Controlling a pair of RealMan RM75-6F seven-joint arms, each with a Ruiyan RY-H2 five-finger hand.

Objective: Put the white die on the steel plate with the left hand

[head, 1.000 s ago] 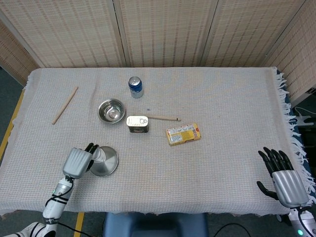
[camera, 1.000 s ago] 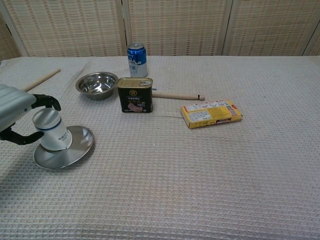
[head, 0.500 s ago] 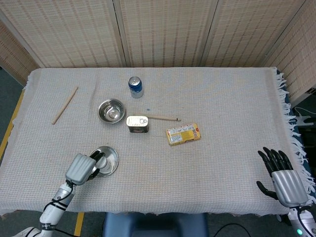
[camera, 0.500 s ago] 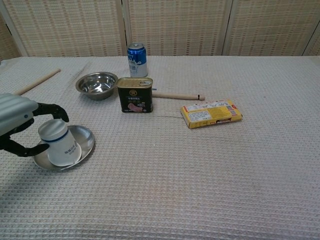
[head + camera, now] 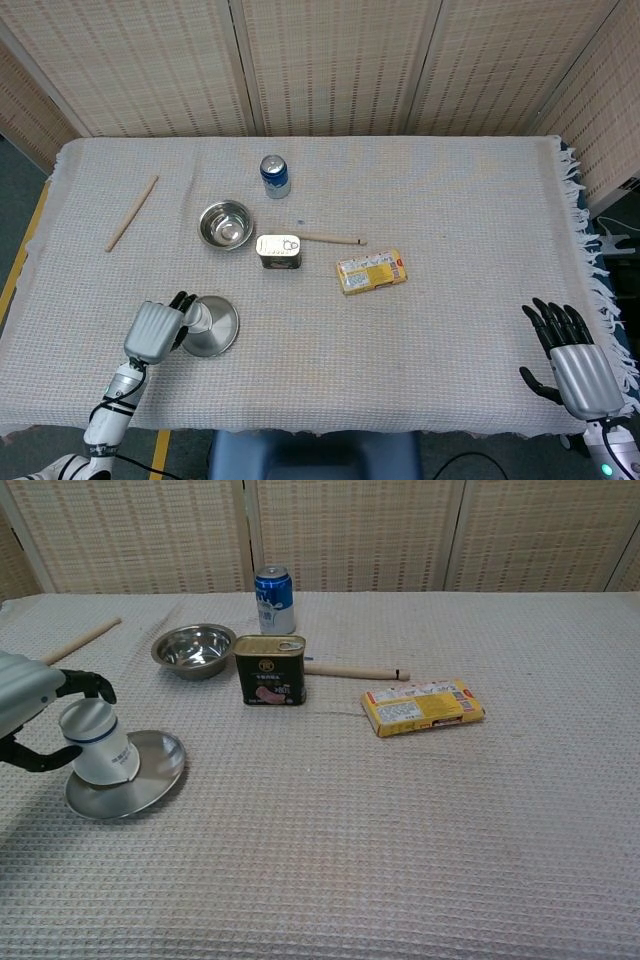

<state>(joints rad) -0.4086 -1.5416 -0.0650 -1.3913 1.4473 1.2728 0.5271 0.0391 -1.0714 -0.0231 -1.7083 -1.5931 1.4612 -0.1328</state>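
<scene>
The white die (image 5: 97, 746) looks like a small white cup with a dark band. It stands nearly upright on the left part of the steel plate (image 5: 145, 778), near the table's front left. My left hand (image 5: 27, 702) grips it from the left, fingers curled around its sides. From the head view, the left hand (image 5: 155, 330) covers most of the die (image 5: 198, 314) at the left rim of the plate (image 5: 220, 330). My right hand (image 5: 577, 364) is at the front right corner, fingers spread and holding nothing.
Behind the plate are a steel bowl (image 5: 194, 649), a tin can (image 5: 270, 670), a blue drink can (image 5: 274, 599), a thin wooden stick (image 5: 350, 671) and a yellow packet (image 5: 422, 706). Another wooden stick (image 5: 132, 212) lies at the far left.
Half a second ago my left hand had moved the die toward the plate's middle. It has drawn back left, and the die stands upright at the plate's left side.
</scene>
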